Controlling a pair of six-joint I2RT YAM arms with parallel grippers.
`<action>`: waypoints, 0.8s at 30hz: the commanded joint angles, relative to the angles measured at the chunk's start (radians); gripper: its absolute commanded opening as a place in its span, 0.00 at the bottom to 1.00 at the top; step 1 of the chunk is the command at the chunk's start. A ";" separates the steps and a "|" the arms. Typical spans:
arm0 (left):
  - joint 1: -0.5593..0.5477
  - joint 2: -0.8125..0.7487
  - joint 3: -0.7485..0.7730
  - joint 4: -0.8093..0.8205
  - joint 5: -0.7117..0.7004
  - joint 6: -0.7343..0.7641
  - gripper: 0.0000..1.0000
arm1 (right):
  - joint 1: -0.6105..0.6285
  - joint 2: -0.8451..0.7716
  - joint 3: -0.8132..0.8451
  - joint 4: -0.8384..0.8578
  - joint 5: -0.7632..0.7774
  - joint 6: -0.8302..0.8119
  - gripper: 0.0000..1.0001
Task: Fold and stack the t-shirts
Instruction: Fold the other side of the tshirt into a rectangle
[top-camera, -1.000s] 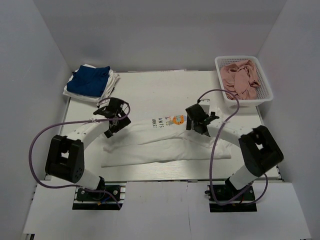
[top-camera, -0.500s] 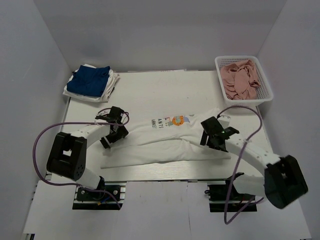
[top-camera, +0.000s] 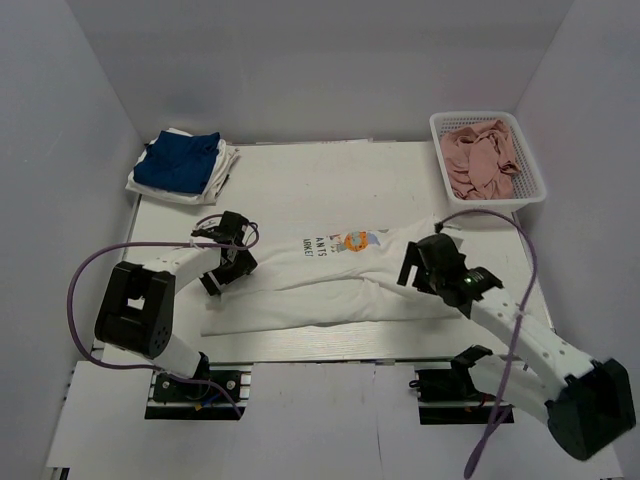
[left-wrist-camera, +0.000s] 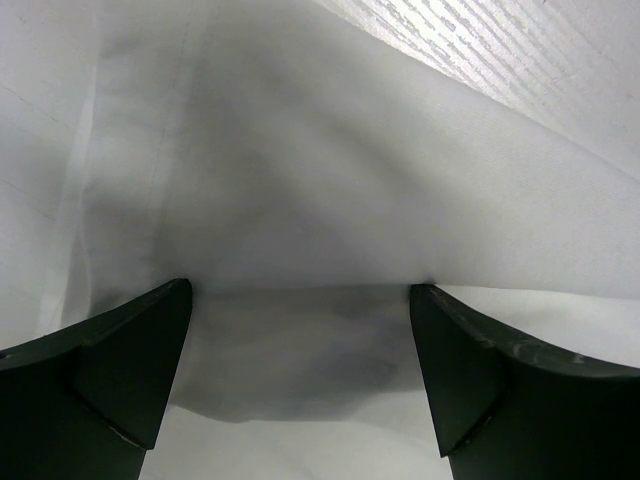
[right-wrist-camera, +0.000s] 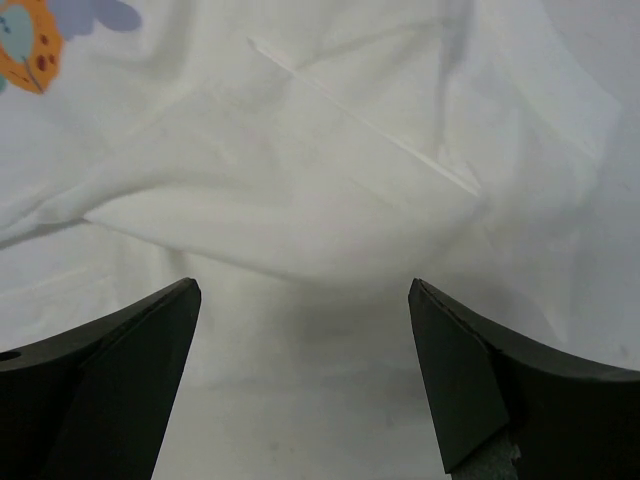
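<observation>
1. Left gripper (top-camera: 230, 258) sits at the left end of the printed white t-shirt (top-camera: 330, 290). Its fingers (left-wrist-camera: 120, 370) are spread wide over shadowed cloth and pinch nothing.
2. Right gripper (top-camera: 420, 265) is at that shirt's right end, fingers (right-wrist-camera: 110, 370) equally parted above wrinkled fabric. It grips nothing, and it may be touching the cloth, though the view does not settle that.
3. The printed shirt lies partly folded across the table (top-camera: 320, 180), its colourful print (top-camera: 358, 240) and dark lettering facing up.
4. Behind and to the left of the printed shirt, well apart from it, the royal-blue t-shirt (top-camera: 180, 162) rests on another white t-shirt (top-camera: 226, 170).
5. Behind and to the right of the printed shirt, a white basket (top-camera: 532, 192) holds pink cloth (top-camera: 482, 155).
</observation>
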 joint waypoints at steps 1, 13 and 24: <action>0.000 0.047 -0.064 0.048 0.018 -0.013 1.00 | 0.000 0.184 0.060 0.354 -0.107 -0.179 0.90; 0.000 0.029 -0.084 0.048 0.005 -0.013 1.00 | -0.001 0.617 0.105 0.587 -0.143 -0.236 0.90; 0.000 0.049 -0.084 0.029 -0.016 -0.022 1.00 | 0.011 0.202 -0.107 0.099 -0.051 -0.018 0.90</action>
